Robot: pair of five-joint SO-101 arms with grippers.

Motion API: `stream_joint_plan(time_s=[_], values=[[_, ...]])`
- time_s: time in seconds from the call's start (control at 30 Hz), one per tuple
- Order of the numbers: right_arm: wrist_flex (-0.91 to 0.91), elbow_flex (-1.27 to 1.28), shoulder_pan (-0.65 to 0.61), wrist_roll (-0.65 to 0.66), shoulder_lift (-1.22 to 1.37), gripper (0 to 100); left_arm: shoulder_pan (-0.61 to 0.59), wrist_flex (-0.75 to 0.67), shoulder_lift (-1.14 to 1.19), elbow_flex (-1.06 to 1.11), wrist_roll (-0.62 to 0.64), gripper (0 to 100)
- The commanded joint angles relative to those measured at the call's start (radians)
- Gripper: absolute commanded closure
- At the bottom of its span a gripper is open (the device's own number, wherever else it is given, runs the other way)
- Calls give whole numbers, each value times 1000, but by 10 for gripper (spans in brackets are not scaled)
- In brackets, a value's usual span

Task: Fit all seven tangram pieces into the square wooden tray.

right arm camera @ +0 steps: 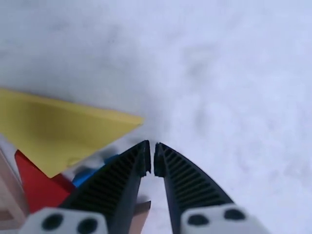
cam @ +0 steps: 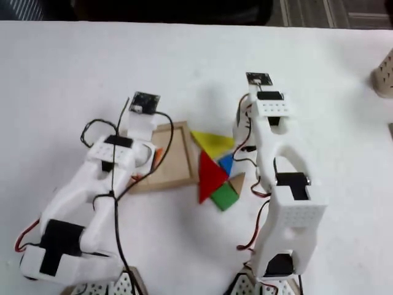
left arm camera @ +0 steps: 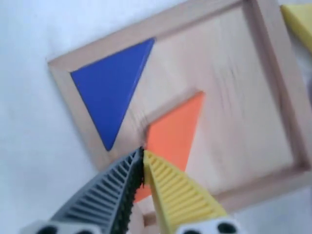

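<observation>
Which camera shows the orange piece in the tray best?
The left wrist view: the orange piece lies in the wooden tray, nearly whole, the left gripper covering one end. The high view gives just an orange sliver beside an arm. The right wrist view faces the yellow triangle.

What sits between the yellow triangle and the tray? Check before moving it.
Nothing visible. The yellow triangle lies right beside the tray's rim. Inside, the blue triangle and orange piece sit toward the opposite side, with the left pincer over the orange piece, leaving bare wood nearest the yellow triangle.
</observation>
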Motion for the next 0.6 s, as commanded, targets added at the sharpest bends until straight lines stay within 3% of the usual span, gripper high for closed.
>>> stream_joint_plan(time_s=[0.0, 0.33, 0.57], values=[[-13, -9, -10, 6, -59, 981, 28, 46, -45, 32, -2, 979], [-2, -17, -131, 6, -70, 981, 19, -12, -277, 196, -2, 979], [54, -35, -139, 6, -114, 981, 19, -35, -400, 232, 0, 978]])
